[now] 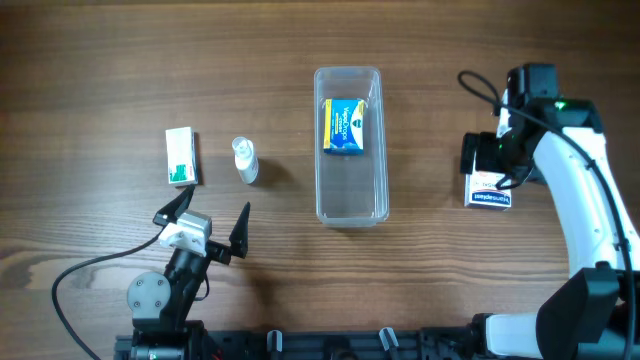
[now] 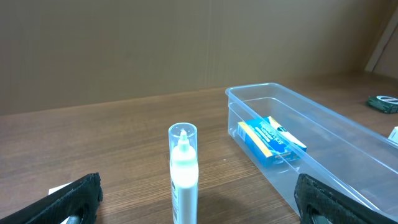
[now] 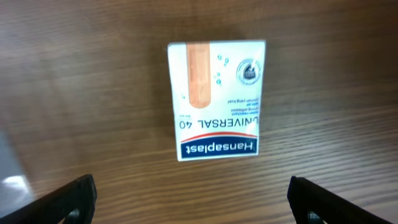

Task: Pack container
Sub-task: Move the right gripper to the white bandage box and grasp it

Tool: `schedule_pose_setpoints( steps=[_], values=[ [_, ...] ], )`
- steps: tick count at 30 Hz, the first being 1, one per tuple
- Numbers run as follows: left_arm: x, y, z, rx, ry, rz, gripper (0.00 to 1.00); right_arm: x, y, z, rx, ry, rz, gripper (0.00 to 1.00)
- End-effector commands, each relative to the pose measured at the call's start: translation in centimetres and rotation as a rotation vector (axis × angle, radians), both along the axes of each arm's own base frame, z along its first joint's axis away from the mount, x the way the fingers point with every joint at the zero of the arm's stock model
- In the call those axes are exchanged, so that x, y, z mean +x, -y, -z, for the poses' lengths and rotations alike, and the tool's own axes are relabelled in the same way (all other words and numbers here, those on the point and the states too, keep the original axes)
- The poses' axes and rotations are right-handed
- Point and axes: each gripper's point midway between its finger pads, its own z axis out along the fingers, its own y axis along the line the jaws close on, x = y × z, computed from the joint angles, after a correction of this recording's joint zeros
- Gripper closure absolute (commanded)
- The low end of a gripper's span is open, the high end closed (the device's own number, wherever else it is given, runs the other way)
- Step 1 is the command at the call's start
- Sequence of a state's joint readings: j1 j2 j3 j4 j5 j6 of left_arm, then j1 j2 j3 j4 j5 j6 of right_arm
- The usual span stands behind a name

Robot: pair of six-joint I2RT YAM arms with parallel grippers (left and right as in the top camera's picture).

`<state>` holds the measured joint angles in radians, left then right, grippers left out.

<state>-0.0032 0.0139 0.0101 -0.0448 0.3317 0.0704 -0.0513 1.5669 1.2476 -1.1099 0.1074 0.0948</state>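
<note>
The clear plastic container (image 1: 350,190) lies in the middle of the table, long side running front to back. A blue and yellow box (image 1: 344,126) lies in its far half. My left gripper (image 1: 205,225) is open and empty at the front left. In the left wrist view an upright white bottle (image 2: 183,174) stands between its open fingers (image 2: 205,211), with the container (image 2: 323,124) to the right. My right gripper (image 1: 490,150) is open just above a Hansaplast plaster box (image 1: 490,190), which lies flat on the table ahead of its fingers (image 3: 189,199) in the right wrist view (image 3: 216,99).
A green and white box (image 1: 180,157) lies flat left of the white bottle (image 1: 245,160). A black cable runs from the left arm along the table's front left. The container's corner shows at the left edge of the right wrist view (image 3: 9,180).
</note>
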Motion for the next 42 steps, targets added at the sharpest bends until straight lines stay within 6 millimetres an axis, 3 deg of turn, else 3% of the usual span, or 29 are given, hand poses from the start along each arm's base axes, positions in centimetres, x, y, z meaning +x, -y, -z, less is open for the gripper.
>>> schedule_pose_setpoints(
  steps=[1,9,22,34,37,39,42],
  values=[
    [0.0,0.0,0.2,0.011,0.001,0.005,0.00,0.0,0.8,1.8,-0.043,-0.001,-0.047,0.00],
    [0.0,0.0,0.2,0.011,0.001,0.005,0.00,0.5,1.5,4.0,0.075,0.002,-0.013,0.00],
    [0.0,0.0,0.2,0.011,0.001,0.005,0.00,0.0,1.8,9.9,0.086,-0.152,-0.026,0.00],
    [0.0,0.0,0.2,0.011,0.001,0.005,0.00,-0.3,1.7,11.2,0.093,-0.178,0.004,0.02],
    [0.0,0.0,0.2,0.011,0.001,0.005,0.00,0.1,1.8,11.2,0.090,-0.164,0.004,0.11],
    [0.0,0.0,0.2,0.011,0.001,0.005,0.00,0.1,1.8,11.2,0.090,-0.160,0.004,0.31],
    [0.0,0.0,0.2,0.011,0.001,0.005,0.00,0.1,1.8,11.2,0.090,-0.160,0.005,0.33]
  ],
)
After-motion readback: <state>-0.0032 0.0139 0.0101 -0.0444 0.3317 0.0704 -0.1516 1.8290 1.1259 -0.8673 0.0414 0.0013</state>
